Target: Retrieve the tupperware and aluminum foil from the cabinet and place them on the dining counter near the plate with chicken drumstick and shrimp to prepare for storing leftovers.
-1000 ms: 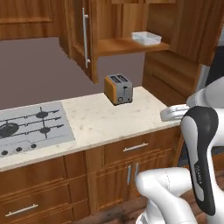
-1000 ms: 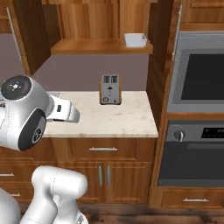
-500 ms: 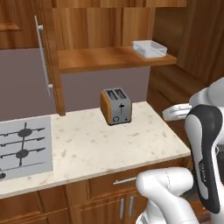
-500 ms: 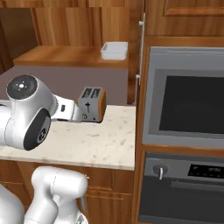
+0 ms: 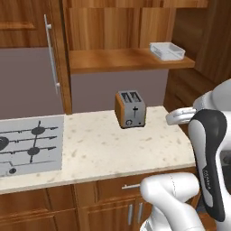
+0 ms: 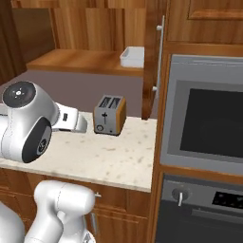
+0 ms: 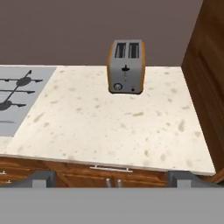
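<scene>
While our end effector (image 7: 112, 179) hangs open, we count one toaster (image 7: 126, 66) at twelve o'clock on the speckled counter (image 7: 109, 127) and one tupperware (image 5: 167, 50) on the cabinet (image 5: 117, 58) shelf.

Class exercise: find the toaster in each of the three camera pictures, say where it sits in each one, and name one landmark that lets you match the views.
Left base view: the toaster stands just right of centre, at the back of the counter, below the shelf.
Right base view: the toaster stands left of centre, left of the oven.
Hand view: the toaster stands upper centre, slots on top.
Shared landmark: the speckled beige counter under it.
</scene>
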### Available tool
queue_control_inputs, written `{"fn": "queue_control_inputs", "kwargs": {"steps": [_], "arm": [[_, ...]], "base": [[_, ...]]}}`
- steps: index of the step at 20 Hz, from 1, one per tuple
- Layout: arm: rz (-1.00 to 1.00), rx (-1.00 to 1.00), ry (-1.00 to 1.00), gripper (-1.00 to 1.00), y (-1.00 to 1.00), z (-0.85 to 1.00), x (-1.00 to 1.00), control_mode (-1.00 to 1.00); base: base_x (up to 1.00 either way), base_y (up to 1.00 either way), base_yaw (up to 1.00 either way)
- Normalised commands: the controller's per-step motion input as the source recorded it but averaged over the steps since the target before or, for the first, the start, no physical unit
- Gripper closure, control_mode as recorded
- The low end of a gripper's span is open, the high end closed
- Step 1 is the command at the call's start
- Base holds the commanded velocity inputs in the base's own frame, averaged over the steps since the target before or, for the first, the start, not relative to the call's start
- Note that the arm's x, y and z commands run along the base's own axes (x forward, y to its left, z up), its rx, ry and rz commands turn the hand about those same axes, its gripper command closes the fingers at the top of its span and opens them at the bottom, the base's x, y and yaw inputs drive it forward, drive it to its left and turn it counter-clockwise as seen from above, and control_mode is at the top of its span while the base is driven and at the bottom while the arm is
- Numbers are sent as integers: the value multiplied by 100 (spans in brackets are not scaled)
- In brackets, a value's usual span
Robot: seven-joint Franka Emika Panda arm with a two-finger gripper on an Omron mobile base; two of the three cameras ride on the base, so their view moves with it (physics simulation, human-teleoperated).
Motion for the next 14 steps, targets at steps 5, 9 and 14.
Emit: {"fn": "queue_control_inputs", "kwargs": {"steps": [5,9,14], "arm": [[0,0,0,-100,0,0,0,100],[0,0,0,-100,0,0,0,100],[0,0,0,-100,0,0,0,100]], "base": [[44,-22,1],[56,-3,0],[43,-5,0]]}}
